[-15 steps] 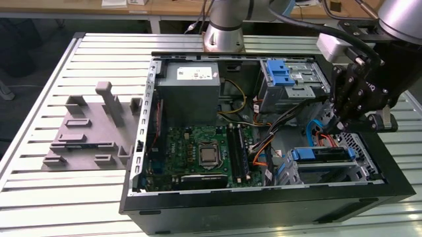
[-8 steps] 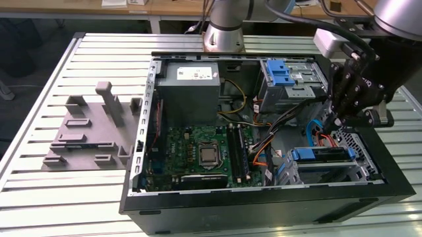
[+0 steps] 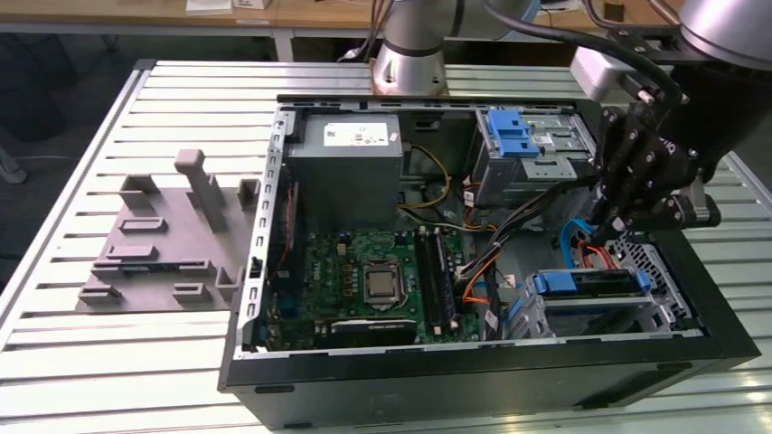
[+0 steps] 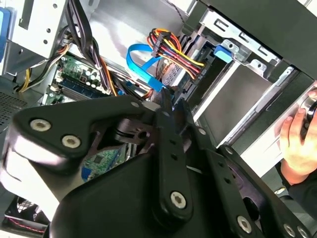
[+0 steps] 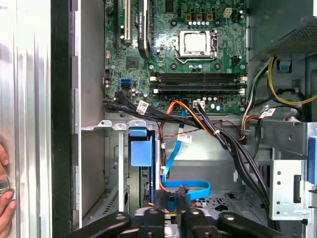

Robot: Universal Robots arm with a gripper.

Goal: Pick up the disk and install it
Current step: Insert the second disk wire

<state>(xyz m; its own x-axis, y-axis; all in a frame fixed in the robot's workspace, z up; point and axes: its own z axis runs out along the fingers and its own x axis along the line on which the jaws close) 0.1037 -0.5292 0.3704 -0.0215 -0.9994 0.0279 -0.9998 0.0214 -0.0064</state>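
Fingers: the fingers (image 4: pixel 163 106) are drawn together at their tips, and nothing can be seen clamped between them.
Gripper: the gripper (image 3: pixel 621 226) hangs inside the open computer case (image 3: pixel 483 371), just above a blue flat cable (image 5: pixel 185 187) that loops close under its tips.
Disk, place: the disk (image 3: pixel 585 283) stands on edge in the lower drive cage, at about seven o'clock from the gripper in the exterior view, near it but apart.
Disk, look: a flat dark body in a blue plastic bracket, and the bracket's broad blue tab (image 5: pixel 141 151) faces out of the cage.
Step in hand: by my reading the disk is already slid into its cage, so the work is at the seating end of the install. Whether it is fully home cannot be told.
Next move calls for: a short, straight motion that stays clear of the cable bundle crossing beside the cage.
Farther out: the motherboard (image 3: pixel 362 280) lies at nine o'clock from the disk.
Person: a hand (image 4: pixel 294 144) is at the bench beside the case.
Bench: the slatted bench (image 3: pixel 181 90) also carries a grey moulded fixture (image 3: pixel 163 244).
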